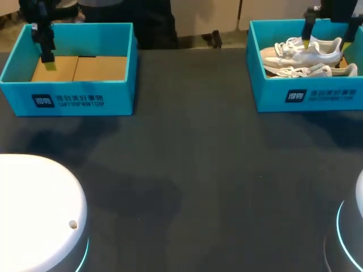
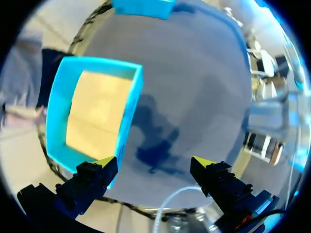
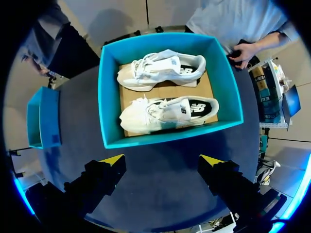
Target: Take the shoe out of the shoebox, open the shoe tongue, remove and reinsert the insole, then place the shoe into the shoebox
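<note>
White rounded robot base filled the near left corner of the dark table. Beyond it the left gripper hung over an open teal box with a cardboard floor, its fingers spread wide and holding nothing. Well apart on the far right, the teal shoebox held two white sneakers lying side by side on cardboard, and the right gripper hovered above it, fingers likewise spread and clear of the shoes.
</note>
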